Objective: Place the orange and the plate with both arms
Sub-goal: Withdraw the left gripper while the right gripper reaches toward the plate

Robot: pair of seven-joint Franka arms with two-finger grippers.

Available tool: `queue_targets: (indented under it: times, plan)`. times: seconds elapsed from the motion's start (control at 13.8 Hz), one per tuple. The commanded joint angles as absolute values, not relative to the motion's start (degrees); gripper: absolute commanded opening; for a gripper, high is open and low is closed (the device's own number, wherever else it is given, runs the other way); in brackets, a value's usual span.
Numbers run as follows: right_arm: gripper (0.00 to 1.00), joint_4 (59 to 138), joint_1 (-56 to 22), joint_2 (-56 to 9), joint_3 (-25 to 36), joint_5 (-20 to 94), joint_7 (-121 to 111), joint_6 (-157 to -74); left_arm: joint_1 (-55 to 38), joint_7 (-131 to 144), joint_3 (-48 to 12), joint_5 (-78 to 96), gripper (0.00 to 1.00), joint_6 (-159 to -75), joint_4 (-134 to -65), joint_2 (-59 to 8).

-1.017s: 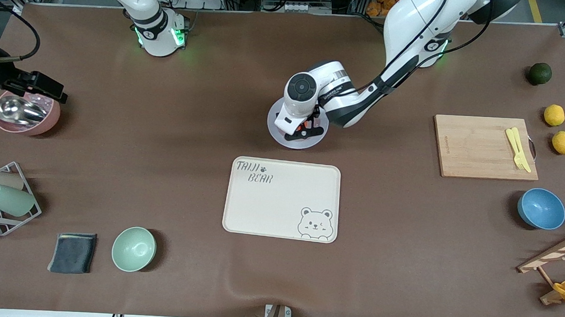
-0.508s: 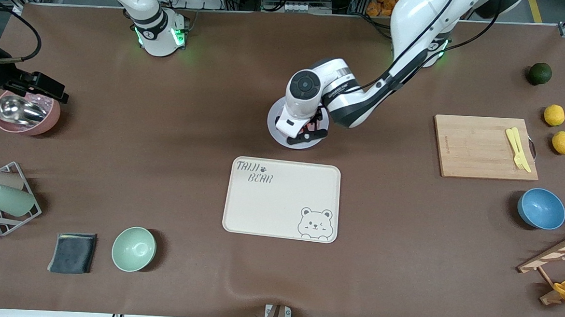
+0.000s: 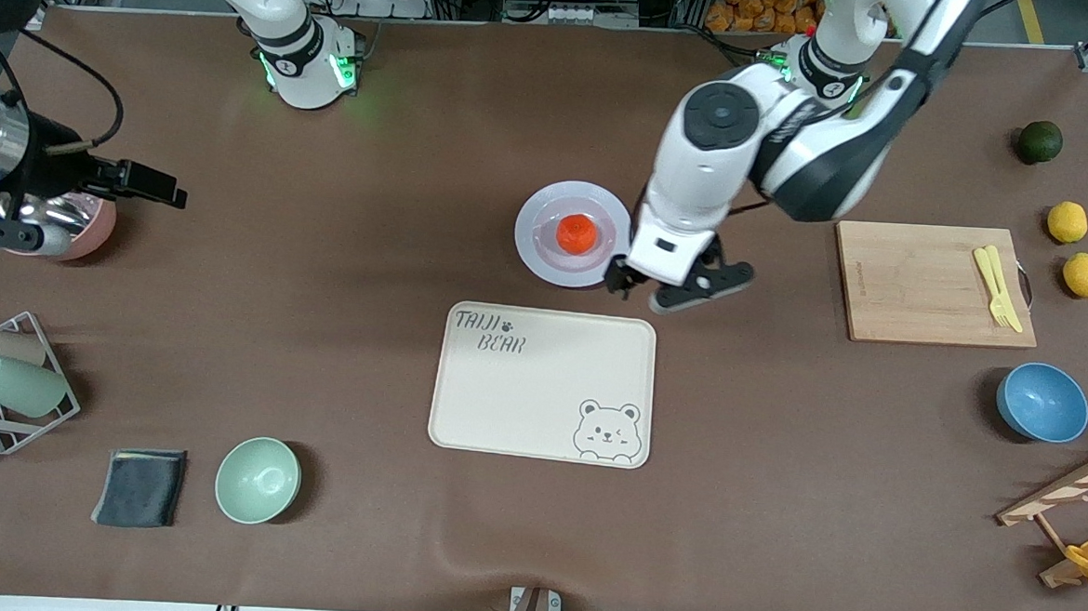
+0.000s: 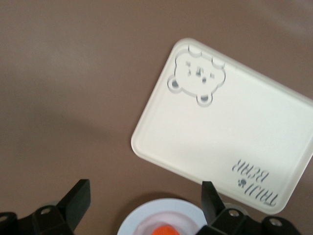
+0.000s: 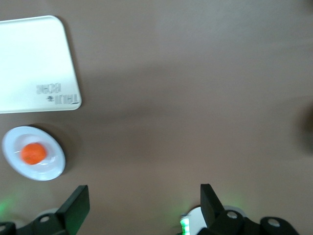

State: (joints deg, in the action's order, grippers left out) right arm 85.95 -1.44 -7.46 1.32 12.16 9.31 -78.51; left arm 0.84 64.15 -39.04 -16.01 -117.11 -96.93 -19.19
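fingers (image 3: pixel 727 280) of the left gripper (image 3: pixel 678 289) spread, empty, at the plate's (image 3: pixel 533 249) four o'clock; orange (image 3: pixel 577 235) sits on it; right gripper (image 3: pixel 94 179) released over the table (image 3: pixel 322 285)

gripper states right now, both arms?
Left gripper: open, holding nothing, above the table beside the plate with the orange on it.
Right gripper: open, holding nothing, at its own end of the table.

Both robot arms are white and smooth, with round dark grey caps on the joints. Black cables run along them. Green lights glow at the round bases. Each end effector has black fingers with small silver screws.
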Motion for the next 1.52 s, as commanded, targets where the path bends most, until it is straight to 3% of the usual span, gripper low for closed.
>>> queue_targets:
  times: [0.0, 0.22, 0.73, 0.94, 1.23, 1.45]
  plan:
    - [1.00, 91.0, 0.2, -6.9, 1.0, 16.3, 8.8, -80.9, 3.3, 59.5, -39.4, -16.7, 1.00, -111.2, -90.0, -19.6]
    - [1.00, 98.2, 1.4, -6.9, 1.0, 25.9, 8.6, -84.8, 5.4, 49.0, -37.5, -14.9, 1.00, -107.9, -86.8, -17.9]
    - [1.00, 110.5, -0.1, -7.4, 0.8, 34.6, 4.0, -94.5, 2.6, 18.8, -14.2, -1.0, 1.00, -102.5, -86.7, -8.9]
    - [1.00, 115.9, -1.7, -8.6, 0.8, 40.5, -1.8, -100.8, 2.6, 9.3, -4.8, 4.5, 1.00, -95.6, -86.7, -5.1]
    - [1.00, 121.8, -6.9, -11.5, 0.7, 48.9, -8.8, -112.3, 2.9, 6.6, -2.0, 3.8, 1.00, -88.4, -87.4, -1.2]
    - [1.00, 123.7, -9.6, -14.2, 0.7, 55.0, -14.0, -114.6, 3.1, 5.2, -1.6, 3.7, 1.00, -87.7, -88.2, 0.3]
